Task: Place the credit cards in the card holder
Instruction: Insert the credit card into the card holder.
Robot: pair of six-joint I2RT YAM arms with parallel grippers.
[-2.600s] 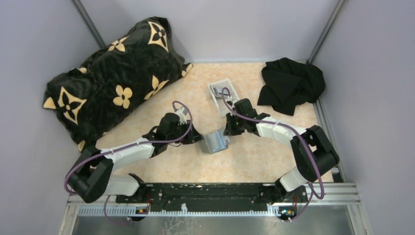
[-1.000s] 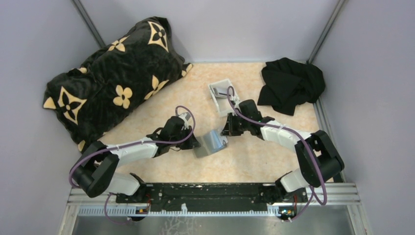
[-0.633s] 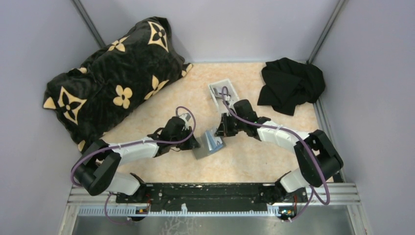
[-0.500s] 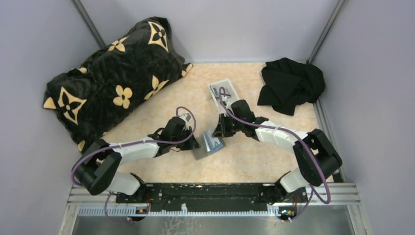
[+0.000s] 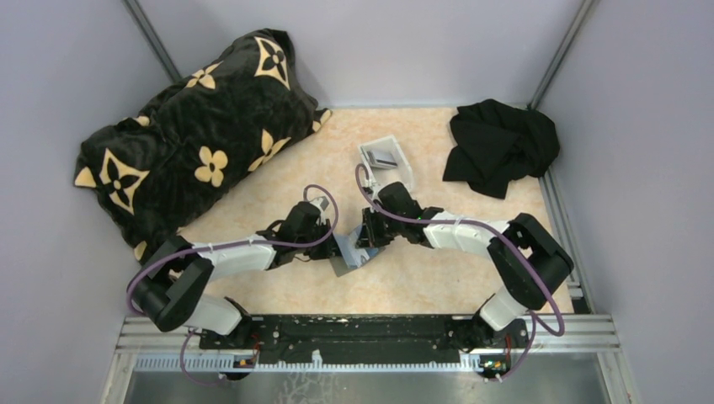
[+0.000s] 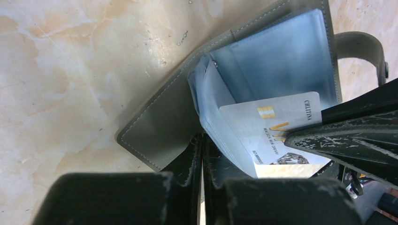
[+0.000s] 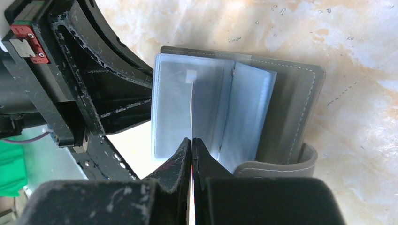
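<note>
The card holder (image 5: 350, 252) lies open at mid-bench (image 5: 421, 282), between both arms. The left pincer (image 6: 202, 157) is clamped on its left edge. The right pincer (image 7: 192, 146) is clamped on a credit card (image 6: 274, 124) set among the clear sleeves. A white tray (image 5: 407, 165) stands farther back.

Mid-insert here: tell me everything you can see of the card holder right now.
The card holder is a grey bifold of soft, leather-like material with pale stitching along its edge. It is spread open on the marbled table, showing clear plastic sleeves inside and a strap tab on one side. The left gripper pinches its near edge. The right gripper holds a white card partly in among the sleeves.
</note>
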